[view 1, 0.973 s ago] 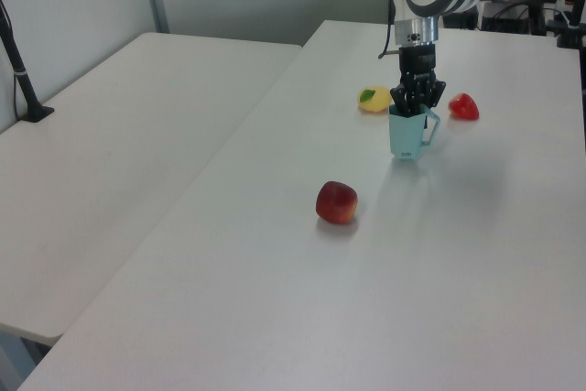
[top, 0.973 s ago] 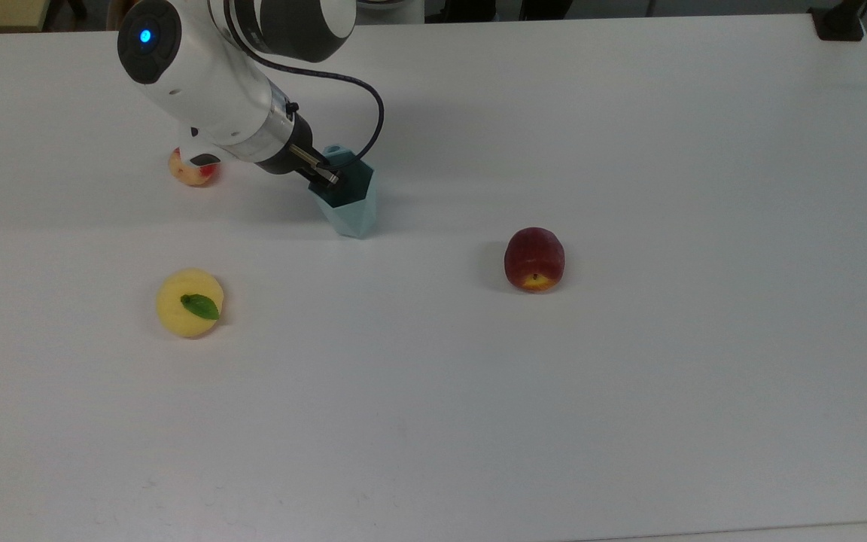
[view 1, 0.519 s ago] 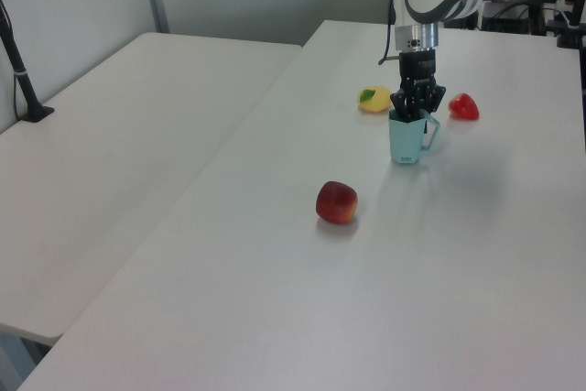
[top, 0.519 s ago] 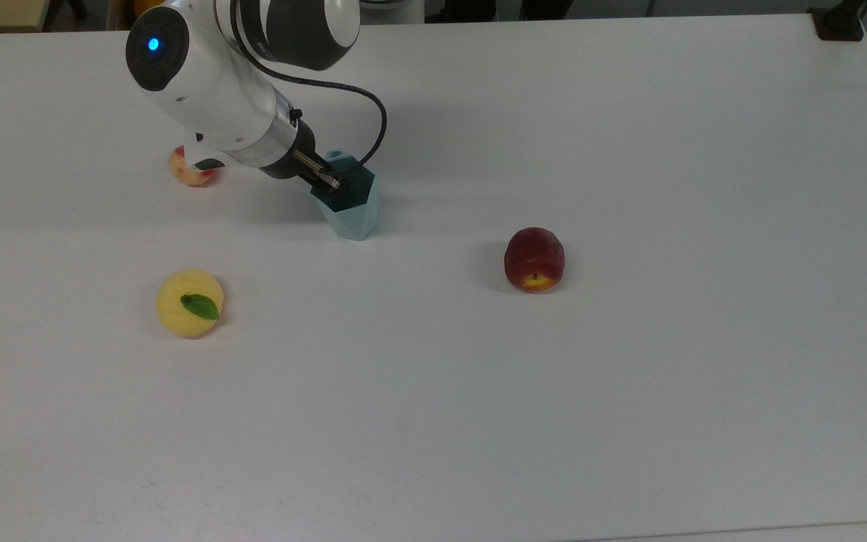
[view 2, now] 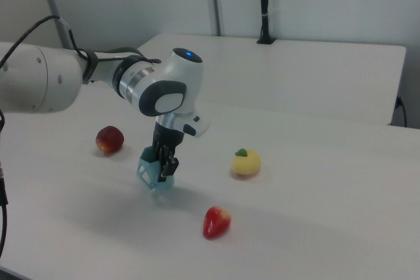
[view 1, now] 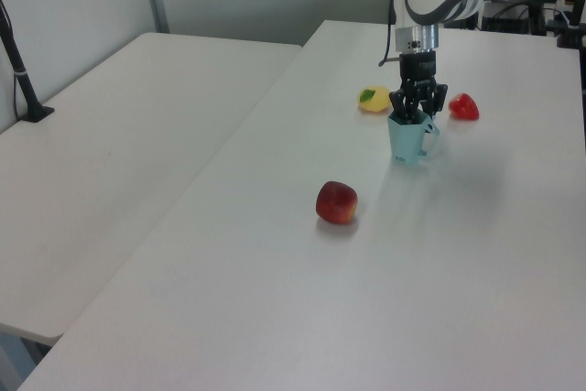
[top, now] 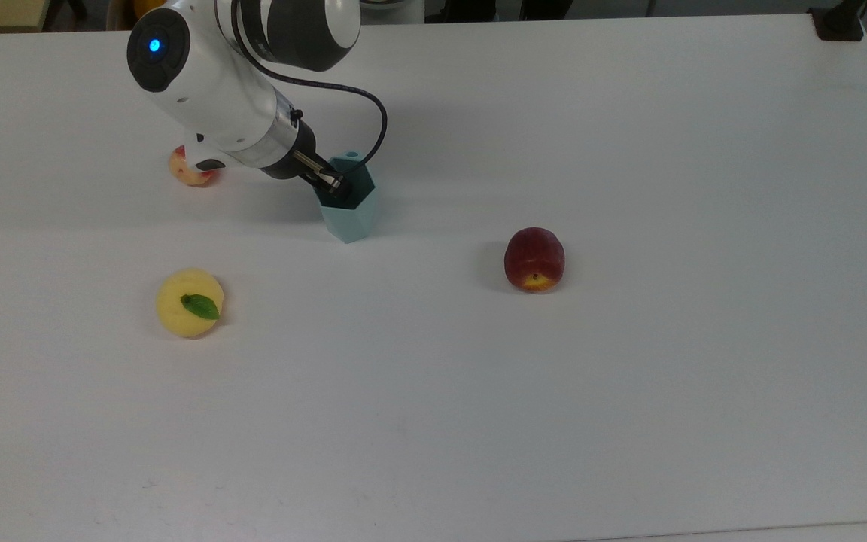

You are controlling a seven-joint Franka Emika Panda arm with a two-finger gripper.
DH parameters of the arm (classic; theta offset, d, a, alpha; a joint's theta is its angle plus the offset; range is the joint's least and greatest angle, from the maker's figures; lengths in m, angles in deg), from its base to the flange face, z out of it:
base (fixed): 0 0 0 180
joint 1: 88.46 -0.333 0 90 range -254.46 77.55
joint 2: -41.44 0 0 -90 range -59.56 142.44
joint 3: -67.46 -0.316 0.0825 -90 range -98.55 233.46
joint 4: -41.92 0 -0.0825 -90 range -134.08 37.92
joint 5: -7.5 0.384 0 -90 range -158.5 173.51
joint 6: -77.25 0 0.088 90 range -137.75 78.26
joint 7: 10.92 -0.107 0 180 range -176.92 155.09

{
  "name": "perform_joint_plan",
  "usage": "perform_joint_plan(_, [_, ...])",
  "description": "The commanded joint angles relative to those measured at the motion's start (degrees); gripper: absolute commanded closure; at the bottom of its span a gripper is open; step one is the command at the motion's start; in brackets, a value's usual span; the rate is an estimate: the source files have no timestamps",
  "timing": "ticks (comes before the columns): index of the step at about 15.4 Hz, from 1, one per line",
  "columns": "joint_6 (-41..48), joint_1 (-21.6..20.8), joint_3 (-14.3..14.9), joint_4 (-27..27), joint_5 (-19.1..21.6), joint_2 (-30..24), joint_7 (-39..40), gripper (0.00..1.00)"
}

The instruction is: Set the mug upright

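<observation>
The pale light-blue faceted mug (top: 351,212) stands on its narrow base on the white table (top: 629,391), mouth up and leaning slightly. In the left view the mug (view 1: 408,142) has its handle toward the left view's right. My gripper (top: 333,184) comes down at the mug's rim with its fingers opening across the wall, one finger inside the dark opening. The right view has the gripper (view 2: 165,164) at the top of the tilted mug (view 2: 153,175).
A yellow fruit with a green leaf (top: 190,302), a dark red peach (top: 534,259) and a red-yellow fruit (top: 191,170) partly under the arm lie around the mug. A second table (view 1: 119,135) adjoins on the left view's left. A black post base (top: 840,22) sits at a far corner.
The mug has turned and tipped a little under the gripper; its handle shifted toward the top view's right. The arm hardly moved. The fruits stayed put.
</observation>
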State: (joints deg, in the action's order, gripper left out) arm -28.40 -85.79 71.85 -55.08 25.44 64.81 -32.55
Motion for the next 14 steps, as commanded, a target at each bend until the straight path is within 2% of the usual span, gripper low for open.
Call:
perform_joint_plan(1, [-0.87, -0.82, 0.09, -1.26, 1.31, -2.01, 0.45, 0.22])
perform_joint_plan(6, [0.8, -0.91, -1.84, -0.47, -0.35, -4.99, 1.68, 0.13])
perform_joint_plan(8, [3.51, -0.99, -2.37, 0.32, -1.76, -6.92, 2.21, 0.01])
perform_joint_plan(14, [10.02, -2.14, -2.55, 4.27, -2.82, -15.09, 2.21, 0.0])
